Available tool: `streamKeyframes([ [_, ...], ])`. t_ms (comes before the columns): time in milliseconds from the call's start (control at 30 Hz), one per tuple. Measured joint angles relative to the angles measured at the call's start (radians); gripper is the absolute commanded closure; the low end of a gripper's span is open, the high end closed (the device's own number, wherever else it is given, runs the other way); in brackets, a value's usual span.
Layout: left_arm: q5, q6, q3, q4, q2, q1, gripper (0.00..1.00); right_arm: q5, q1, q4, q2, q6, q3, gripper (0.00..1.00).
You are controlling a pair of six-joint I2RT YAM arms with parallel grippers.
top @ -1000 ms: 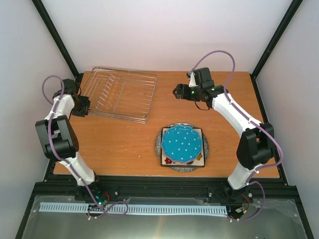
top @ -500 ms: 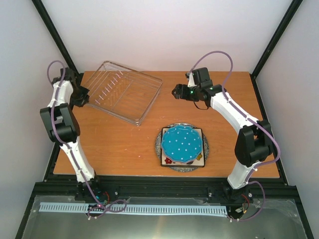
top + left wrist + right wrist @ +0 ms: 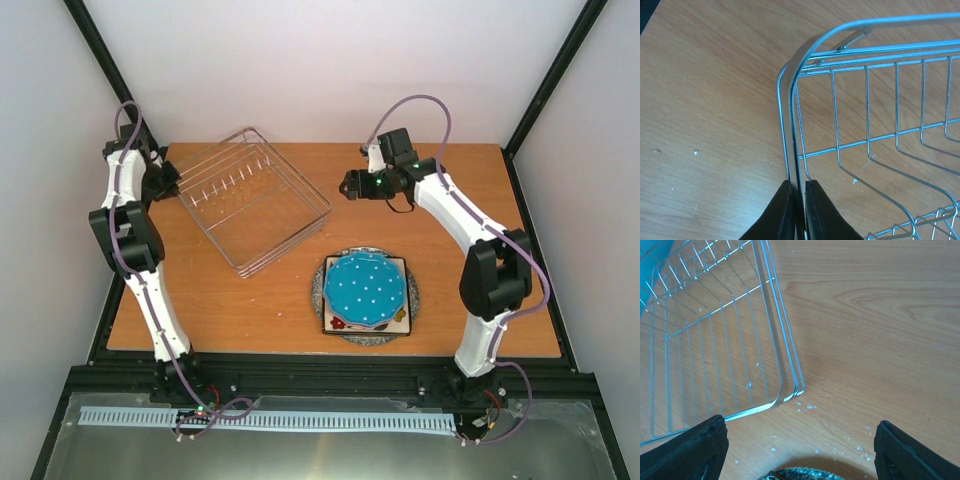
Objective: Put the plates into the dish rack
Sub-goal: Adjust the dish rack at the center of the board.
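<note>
Plates [image 3: 366,290] all in one stack, blue dotted one on top, none loaded; whole job left. Left gripper [image 3: 797,187] clamped shut on corner rim wire of dish rack [image 3: 290,170]; rack angled across table [image 3: 230,310], stretching away from fingers toward right gripper [image 3: 350,186]. Right gripper jaws wide, holding nothing, hovering just beyond rack's far corner; plate stack nearer arm bases, apart from rack

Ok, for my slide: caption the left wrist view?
Left gripper shut on the dish rack's rim near its corner, wooden table beneath.
</note>
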Motion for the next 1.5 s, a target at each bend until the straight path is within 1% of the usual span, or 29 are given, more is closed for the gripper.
streamKeyframes([
  [33, 0.004, 0.025, -0.001, 0.002, 0.000, 0.000, 0.91, 0.003, 0.003, -0.024, 0.023, -0.027, 0.031, 0.21],
  [100, 0.006, 0.066, -0.003, 0.008, 0.000, 0.000, 0.84, 0.016, 0.014, -0.066, 0.067, -0.074, 0.090, 0.22],
  [167, 0.005, 0.106, -0.003, 0.018, 0.000, -0.002, 0.72, 0.035, 0.030, -0.097, 0.103, -0.110, 0.137, 0.25],
  [200, 0.005, 0.114, -0.003, 0.023, 0.000, -0.003, 0.66, 0.046, 0.040, -0.113, 0.120, -0.126, 0.157, 0.28],
  [267, 0.007, 0.133, -0.003, 0.038, 0.000, -0.003, 0.56, 0.056, 0.054, -0.134, 0.145, -0.148, 0.185, 0.38],
  [333, 0.011, 0.140, -0.006, 0.057, -0.002, -0.003, 0.52, 0.059, 0.065, -0.147, 0.161, -0.163, 0.197, 0.45],
  [433, 0.014, 0.135, -0.026, 0.080, -0.014, -0.003, 0.46, 0.067, 0.080, -0.173, 0.179, -0.180, 0.215, 0.49],
  [567, 0.005, 0.119, -0.055, 0.091, -0.051, -0.003, 0.39, 0.082, 0.097, -0.188, 0.225, -0.197, 0.267, 0.50],
  [633, -0.012, 0.103, -0.086, 0.094, -0.089, -0.003, 0.36, 0.086, 0.105, -0.188, 0.248, -0.198, 0.292, 0.50],
  [700, -0.025, 0.086, -0.119, 0.100, -0.133, -0.003, 0.30, 0.087, 0.112, -0.191, 0.273, -0.200, 0.314, 0.51],
  [833, -0.051, 0.035, -0.242, 0.138, -0.269, -0.003, 0.28, 0.089, 0.119, -0.207, 0.328, -0.202, 0.368, 0.54],
  [900, -0.054, 0.013, -0.296, 0.155, -0.328, -0.003, 0.28, 0.089, 0.120, -0.209, 0.346, -0.202, 0.382, 0.55],
  [1067, -0.048, -0.055, -0.489, 0.238, -0.502, -0.003, 0.28, 0.092, 0.132, -0.214, 0.387, -0.200, 0.411, 0.60],
  [1133, -0.048, -0.070, -0.544, 0.258, -0.546, -0.003, 0.28, 0.092, 0.142, -0.215, 0.398, -0.199, 0.422, 0.61],
  [1233, -0.056, -0.079, -0.591, 0.273, -0.575, -0.003, 0.28, 0.095, 0.158, -0.220, 0.419, -0.194, 0.454, 0.66],
  [1500, -0.079, -0.081, -0.641, 0.280, -0.581, -0.003, 0.28, 0.127, 0.171, -0.238, 0.464, -0.187, 0.520, 0.76],
])
